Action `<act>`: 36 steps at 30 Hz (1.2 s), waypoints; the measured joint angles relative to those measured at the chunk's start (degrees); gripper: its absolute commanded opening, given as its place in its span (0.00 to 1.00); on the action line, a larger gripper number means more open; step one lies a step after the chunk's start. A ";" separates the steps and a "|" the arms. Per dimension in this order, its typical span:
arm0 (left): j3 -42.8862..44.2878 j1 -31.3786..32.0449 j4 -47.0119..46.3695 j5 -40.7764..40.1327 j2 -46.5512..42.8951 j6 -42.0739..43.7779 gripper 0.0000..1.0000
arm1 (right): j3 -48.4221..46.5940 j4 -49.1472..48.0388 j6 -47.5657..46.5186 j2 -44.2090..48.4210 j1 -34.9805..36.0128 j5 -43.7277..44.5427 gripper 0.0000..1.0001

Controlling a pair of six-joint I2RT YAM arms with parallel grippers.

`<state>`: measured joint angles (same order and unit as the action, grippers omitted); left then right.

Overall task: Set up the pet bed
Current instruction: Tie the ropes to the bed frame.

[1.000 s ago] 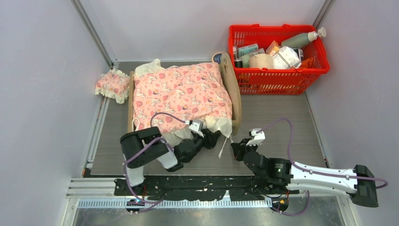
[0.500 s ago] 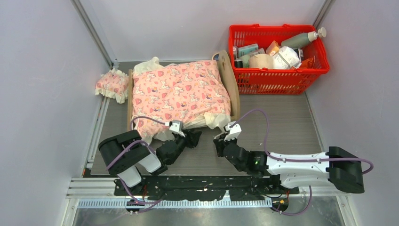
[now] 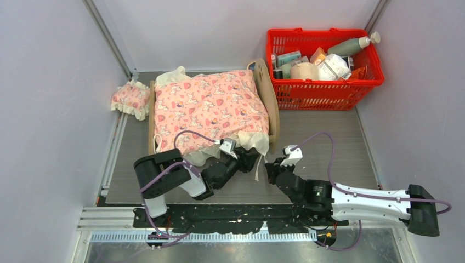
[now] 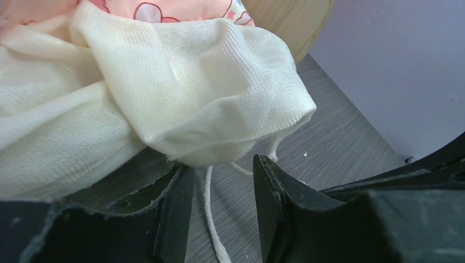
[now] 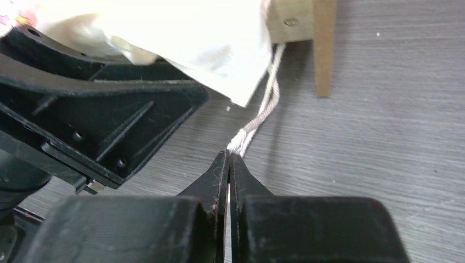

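you've got the blanket (image 3: 205,107) on the bed (image 3: 270,104), pillow (image 3: 131,98) not yet; right end effector (image 5: 228,156) clamps its cord (image 5: 263,109), left end effector (image 4: 222,170) gapes empty beside it.

A red basket (image 3: 324,94) stands at two o'clock on the grey table (image 3: 323,137), filled with packets, a roll and a grey pump bottle (image 3: 351,46) lying across its far right corner. A small pink frilled pillow (image 3: 131,97) lies at ten o'clock by the left wall, near the pink patterned blanket (image 3: 211,109) spread at centre. The blanket's cream frill (image 4: 181,98) hangs at six o'clock with a white cord (image 5: 267,104) trailing onto the table
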<state>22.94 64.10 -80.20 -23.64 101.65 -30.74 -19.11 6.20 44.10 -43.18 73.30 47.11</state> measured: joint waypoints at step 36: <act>16.28 0.76 -1.11 -6.71 19.58 4.63 0.23 | 8.15 0.81 2.45 6.93 -0.02 -2.69 0.05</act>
<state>39.22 64.86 -81.32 -30.35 121.23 -26.11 -10.96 7.01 46.54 -36.25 73.28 44.42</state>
